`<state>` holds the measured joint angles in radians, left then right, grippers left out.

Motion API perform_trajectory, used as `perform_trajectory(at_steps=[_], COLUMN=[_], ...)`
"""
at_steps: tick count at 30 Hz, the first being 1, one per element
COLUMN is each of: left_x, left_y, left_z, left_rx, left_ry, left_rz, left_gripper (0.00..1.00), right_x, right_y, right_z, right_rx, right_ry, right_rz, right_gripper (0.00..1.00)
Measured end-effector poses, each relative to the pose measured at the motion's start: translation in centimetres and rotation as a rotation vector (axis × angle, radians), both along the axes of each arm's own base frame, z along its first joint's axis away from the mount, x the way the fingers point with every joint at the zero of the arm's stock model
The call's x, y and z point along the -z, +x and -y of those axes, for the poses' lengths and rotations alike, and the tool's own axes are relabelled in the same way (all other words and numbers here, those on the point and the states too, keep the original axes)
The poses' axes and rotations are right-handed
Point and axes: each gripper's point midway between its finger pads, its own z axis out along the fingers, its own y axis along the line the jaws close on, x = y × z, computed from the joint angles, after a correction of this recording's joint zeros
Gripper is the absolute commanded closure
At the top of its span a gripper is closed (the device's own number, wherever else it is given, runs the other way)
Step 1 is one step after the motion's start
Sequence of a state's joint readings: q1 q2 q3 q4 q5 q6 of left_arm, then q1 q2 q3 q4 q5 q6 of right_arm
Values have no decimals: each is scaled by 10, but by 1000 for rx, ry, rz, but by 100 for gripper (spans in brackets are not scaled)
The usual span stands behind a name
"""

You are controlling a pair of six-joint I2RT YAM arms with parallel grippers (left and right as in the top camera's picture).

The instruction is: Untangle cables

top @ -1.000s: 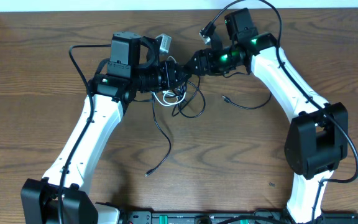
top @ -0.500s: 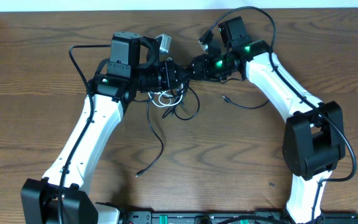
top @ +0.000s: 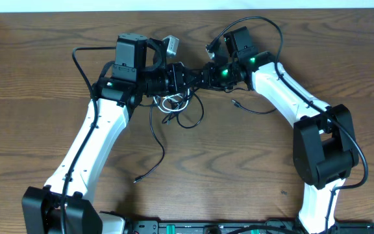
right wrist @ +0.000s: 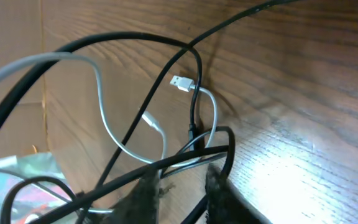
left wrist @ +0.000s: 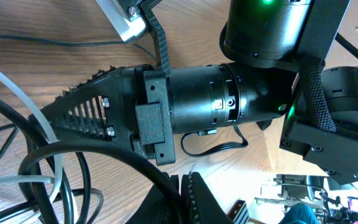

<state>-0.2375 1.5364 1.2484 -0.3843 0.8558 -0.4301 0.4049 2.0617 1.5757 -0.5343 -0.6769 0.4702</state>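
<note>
A knot of thin black cables (top: 186, 112) and one white cable (top: 169, 102) hangs and lies under both grippers at the table's back middle. My left gripper (top: 187, 78) is shut on a black cable (left wrist: 166, 180), its jaws (left wrist: 188, 190) pressed together around it. My right gripper (top: 201, 76) faces it almost tip to tip. In the right wrist view its fingers (right wrist: 145, 196) stand a little apart around bare wood, black cables (right wrist: 166, 163) crossing at the tips (right wrist: 182, 180). The white cable (right wrist: 104, 118) loops behind, plug (right wrist: 180, 83) free. One black strand (top: 156, 149) trails toward the front.
A separate thin black cable (top: 257, 110) lies right of the knot. A small silver-white object (top: 171, 44) sits behind the left wrist. A thicker arm cord (top: 83, 65) arcs at the left. A black bar (top: 174, 227) runs along the front edge.
My right gripper has moved down and its fingers have narrowed. The knot and the trailing black strand's end have shifted left.
</note>
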Motion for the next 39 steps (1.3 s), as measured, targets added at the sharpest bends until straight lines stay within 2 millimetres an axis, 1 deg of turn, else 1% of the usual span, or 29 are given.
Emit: perform_trajectory(at_steps=[2, 4, 6, 7, 8, 9, 10, 11, 13, 15, 18, 19, 21, 23, 24, 26, 27, 28, 29, 31, 32, 34, 35, 36, 37, 39], left_x=[0, 0, 2, 3, 4, 4, 4, 4, 5, 5, 4, 3, 2, 0, -1, -2, -3, -3, -4, -6, -6, -8, -8, -9, -9, -9], left_y=[0, 0, 0, 1, 1, 1, 2, 2, 2, 1, -1, -2, -5, -7, -9, -10, -11, -11, -13, -15, -15, -17, -18, -18, -18, -19], left_z=[0, 0, -1, -2, -3, -3, -3, -3, -4, -4, -2, -1, 1, 3, 4, 5, 5, 6, 7, 8, 8, 10, 10, 10, 11, 11], left_rx=[0, 0, -7, -13, -17, -19, -20, -20, -22, -22, -11, -2, 12, 21, 26, 32, 33, 34, 40, 49, 52, 60, 62, 63, 65, 66], left_ry=[0, 0, 8, 14, 19, 20, 22, 22, 25, 25, 16, 7, -10, -25, -33, -42, -48, -55, -63, -75, -78, -92, -95, -99, -100, -103], left_rz=[0, 0, -4, -5, -8, -7, -8, -8, -10, -11, -17, -20, -31, -41, -46, -52, -59, -67, -73, -80, -81, -92, -95, -98, -99, -102], left_gripper=[93, 92, 93, 93, 93, 92, 93, 93, 93, 93, 92, 93, 93, 92, 93, 93, 92, 93, 93, 93, 92, 92, 93, 93, 92, 93], right_x=[1, 4, 8, 9, 11, 10, 8, 5, 0, -6, -18, -22, -26, -26, -26, -26, -25, -25, -23, -20, -18, -14, -14, -13, -13, -14], right_y=[0, -2, -2, 0, 4, 7, 10, 12, 16, 19, 19, 16, 6, -4, -11, -16, -19, -21, -23, -24, -24, -17, -13, -9, -5, 3], right_z=[2, 8, 22, 29, 40, 46, 50, 55, 64, 73, 84, 86, 83, 77, 71, 62, 54, 50, 43, 36, 32, 25, 24, 22, 21, 23], right_rx=[4, 10, 26, 33, 43, 34, 17, -9, -59, -110, -217, -258, -350, -419, -472, -526, -571, -591, -623, -653, -666, -677, -665, -654, -631, -579], right_ry=[-4, -16, -32, -37, -44, -40, -32, -13, 19, 52, 126, 148, 181, 194, 199, 199, 194, 189, 175, 151, 133, 80, 65, 50, 39, 25], right_rz=[-6, -30, -62, -64, -59, -41, -17, 12, 72, 137, 262, 300, 371, 414, 451, 496, 538, 555, 583, 613, 628, 668, 674, 682, 673, 650], right_gripper=[99, 99, 99, 93, 83, 68, 60, 49, 36, 34, 23, 22, 23, 25, 27, 29, 29, 29, 31, 40, 47, 56, 66, 80, 99, 99])
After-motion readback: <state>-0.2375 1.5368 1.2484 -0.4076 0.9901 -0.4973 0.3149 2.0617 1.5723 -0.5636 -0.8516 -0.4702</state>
